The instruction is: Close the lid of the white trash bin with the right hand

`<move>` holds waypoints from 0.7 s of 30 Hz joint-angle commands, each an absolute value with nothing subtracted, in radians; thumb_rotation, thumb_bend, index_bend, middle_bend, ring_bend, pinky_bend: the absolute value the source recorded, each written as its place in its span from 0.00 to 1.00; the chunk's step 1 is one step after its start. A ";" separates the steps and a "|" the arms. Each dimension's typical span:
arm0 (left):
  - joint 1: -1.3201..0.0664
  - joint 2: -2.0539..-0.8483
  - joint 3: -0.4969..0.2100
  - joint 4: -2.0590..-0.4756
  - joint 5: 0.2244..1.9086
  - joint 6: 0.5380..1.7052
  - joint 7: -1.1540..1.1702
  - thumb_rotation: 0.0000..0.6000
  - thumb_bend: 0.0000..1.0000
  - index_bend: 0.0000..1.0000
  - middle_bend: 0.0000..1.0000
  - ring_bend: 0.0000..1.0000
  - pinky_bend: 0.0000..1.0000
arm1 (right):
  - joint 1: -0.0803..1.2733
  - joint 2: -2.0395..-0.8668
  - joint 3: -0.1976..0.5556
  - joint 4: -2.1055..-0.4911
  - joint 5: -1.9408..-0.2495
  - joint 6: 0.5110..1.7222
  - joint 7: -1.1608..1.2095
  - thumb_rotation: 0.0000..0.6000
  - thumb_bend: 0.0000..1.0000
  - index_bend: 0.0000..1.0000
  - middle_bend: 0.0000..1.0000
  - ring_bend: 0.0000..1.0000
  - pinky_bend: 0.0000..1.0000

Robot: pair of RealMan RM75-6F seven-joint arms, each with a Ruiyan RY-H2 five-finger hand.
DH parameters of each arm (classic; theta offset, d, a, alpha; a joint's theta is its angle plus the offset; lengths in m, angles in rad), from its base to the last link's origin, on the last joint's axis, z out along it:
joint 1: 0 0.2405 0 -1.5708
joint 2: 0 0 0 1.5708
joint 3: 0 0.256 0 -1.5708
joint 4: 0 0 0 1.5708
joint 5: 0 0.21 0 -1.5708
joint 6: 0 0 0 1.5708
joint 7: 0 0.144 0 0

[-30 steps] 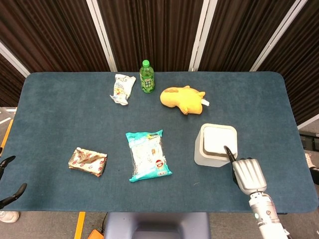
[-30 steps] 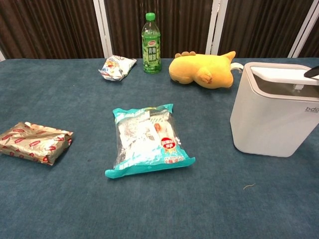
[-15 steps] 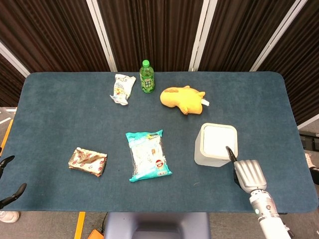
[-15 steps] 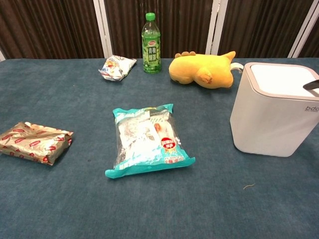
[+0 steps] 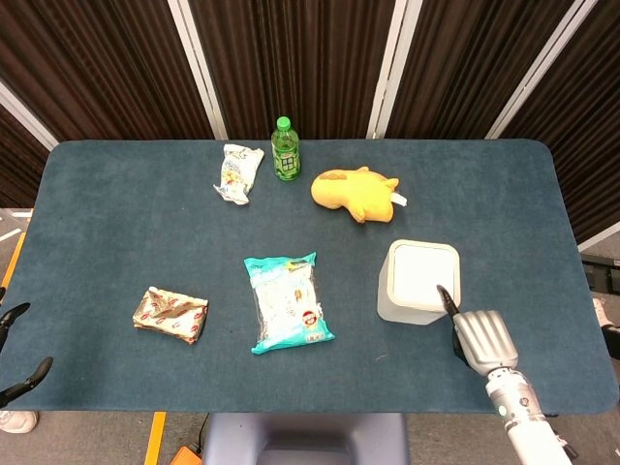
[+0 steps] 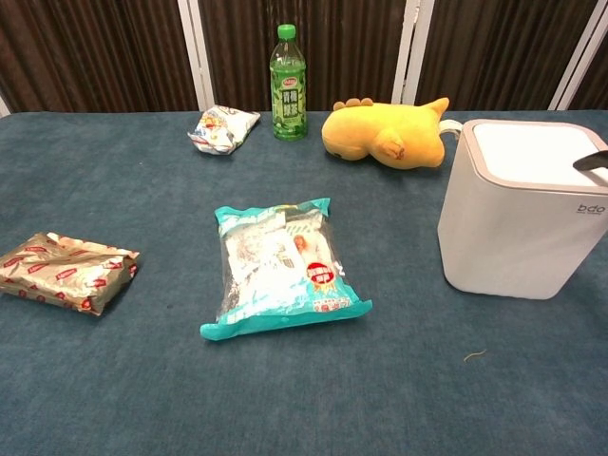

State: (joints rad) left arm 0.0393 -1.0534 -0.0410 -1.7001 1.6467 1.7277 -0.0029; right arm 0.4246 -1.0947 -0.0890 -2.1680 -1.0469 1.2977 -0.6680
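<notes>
The white trash bin (image 5: pixel 392 295) stands on the right part of the blue table, and its lid (image 5: pixel 423 272) lies flat and level with the rim. In the chest view the bin (image 6: pixel 518 228) fills the right side, and the lid (image 6: pixel 532 147) looks flush there too. My right hand (image 5: pixel 480 339) is just in front of and to the right of the bin, fingers stretched out and holding nothing. One dark fingertip (image 5: pixel 446 298) touches the lid's near right edge. That fingertip (image 6: pixel 591 161) also pokes in at the chest view's right border. My left hand (image 5: pixel 17 349) shows only as dark fingertips, spread apart, at the left edge.
A green bottle (image 5: pixel 285 149), a white snack bag (image 5: pixel 237 172) and a yellow plush toy (image 5: pixel 354 193) lie along the back. A teal packet (image 5: pixel 287 302) lies mid-table, left of the bin. A foil packet (image 5: pixel 170 315) is at the front left.
The bin's lid, tilted down into the opening a second ago, now lies flat and level. My right hand has barely shifted, its fingertip staying at the lid's edge.
</notes>
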 commanded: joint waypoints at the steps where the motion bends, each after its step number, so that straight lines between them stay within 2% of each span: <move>1: 0.039 -1.054 -0.041 -1.700 1.647 1.728 -0.003 1.00 0.22 0.17 0.00 0.01 0.27 | 0.358 -1.063 -0.113 -2.163 -1.216 1.363 -0.563 1.00 0.88 0.02 0.81 0.67 0.70; 5: 0.039 -1.054 -0.041 -1.701 1.649 1.728 0.001 1.00 0.22 0.17 0.00 0.01 0.27 | 0.305 -1.000 -0.148 -2.159 -1.362 1.397 -0.438 1.00 0.79 0.00 0.57 0.70 0.78; 8: 0.038 -1.055 -0.039 -1.702 1.653 1.727 0.006 1.00 0.22 0.17 0.00 0.01 0.27 | 0.260 -0.963 -0.158 -2.134 -1.460 1.456 -0.343 1.00 0.77 0.00 0.52 0.68 0.78; 13: 0.035 -1.058 -0.036 -1.704 1.657 1.717 0.022 1.00 0.22 0.17 0.00 0.01 0.27 | 0.186 -0.924 -0.152 -2.068 -1.592 1.580 -0.179 1.00 0.74 0.04 0.40 0.54 0.76; 16: 0.032 -1.062 -0.036 -1.703 1.660 1.714 0.034 1.00 0.22 0.17 0.00 0.01 0.27 | 0.141 -0.934 -0.126 -1.988 -1.636 1.673 -0.114 1.00 0.60 0.07 0.30 0.37 0.61; 18: 0.030 -1.064 -0.035 -1.704 1.661 1.710 0.041 1.00 0.22 0.17 0.00 0.01 0.27 | 0.109 -0.958 -0.104 -1.923 -1.629 1.725 -0.098 1.00 0.46 0.08 0.23 0.21 0.39; 20: 0.028 -1.067 -0.034 -1.704 1.661 1.705 0.047 1.00 0.22 0.17 0.00 0.01 0.27 | 0.086 -0.980 -0.090 -1.879 -1.597 1.743 -0.096 1.00 0.40 0.09 0.20 0.12 0.30; 21: 0.027 -1.068 -0.034 -1.705 1.661 1.703 0.053 1.00 0.22 0.17 0.00 0.01 0.27 | 0.075 -0.994 -0.084 -1.855 -1.578 1.742 -0.088 1.00 0.38 0.09 0.19 0.08 0.28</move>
